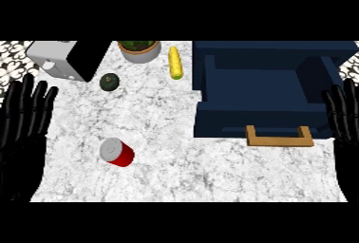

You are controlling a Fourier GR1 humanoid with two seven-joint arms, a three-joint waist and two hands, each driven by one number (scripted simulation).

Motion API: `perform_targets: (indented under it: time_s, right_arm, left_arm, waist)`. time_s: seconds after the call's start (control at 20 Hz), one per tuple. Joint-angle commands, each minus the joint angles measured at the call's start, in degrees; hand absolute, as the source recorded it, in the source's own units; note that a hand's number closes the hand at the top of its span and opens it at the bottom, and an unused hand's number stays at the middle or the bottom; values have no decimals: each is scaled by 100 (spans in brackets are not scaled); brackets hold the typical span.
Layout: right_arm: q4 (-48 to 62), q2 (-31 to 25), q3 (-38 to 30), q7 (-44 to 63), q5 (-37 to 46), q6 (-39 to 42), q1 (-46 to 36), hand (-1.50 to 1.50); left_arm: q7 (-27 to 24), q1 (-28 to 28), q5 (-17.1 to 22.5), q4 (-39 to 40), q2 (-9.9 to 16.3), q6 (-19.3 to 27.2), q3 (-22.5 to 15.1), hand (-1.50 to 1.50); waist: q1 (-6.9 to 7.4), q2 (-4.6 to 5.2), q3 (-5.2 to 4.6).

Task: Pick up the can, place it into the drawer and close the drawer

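A red can [117,152] with a silver lid stands upright on the marble counter [168,171], left of centre. The dark blue drawer [263,102] stands pulled open at the right, with a wooden handle [279,136] on its front. At the view's left edge my left hand [22,128] rests open, fingers up, well left of the can. My right hand [345,123] is open too at the right edge, beside the drawer's front corner. Neither hand touches anything.
At the back stand a grey-and-black appliance [67,59], a potted plant [140,50], a yellow corn cob [175,62] and a dark avocado [108,81]. The blue cabinet body [273,52] rises behind the drawer.
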Motion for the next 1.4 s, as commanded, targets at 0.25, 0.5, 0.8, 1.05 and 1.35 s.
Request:
perform_targets:
  time_s: [0.25,0.5,0.8,1.05,1.35]
  right_arm:
    - [249,93,-129,-207,-136,-51,-381,-150]
    - [162,117,-113,1461,-53,-308,125,-150]
    - [308,244,-138,1058,-106,-198,396,-150]
    - [-210,120,-385,705,-369,196,1192,-150]
    - [120,108,-606,676,-446,323,1029,-150]
  left_arm:
    - [-561,306,1264,-329,353,-1913,-1181,-150]
    - [1127,676,970,-151,798,-1573,-978,-150]
    - [1628,982,1511,-774,989,-1849,-525,-150]
    - [1696,1230,1591,-837,858,-1864,-395,-150]
    - [1979,740,1718,-447,746,-1860,-111,-150]
  waist:
    - [-19,-33,41]
    - [-65,-38,44]
    - [-48,-38,45]
    - [-73,-41,44]
    - [-70,-36,45]
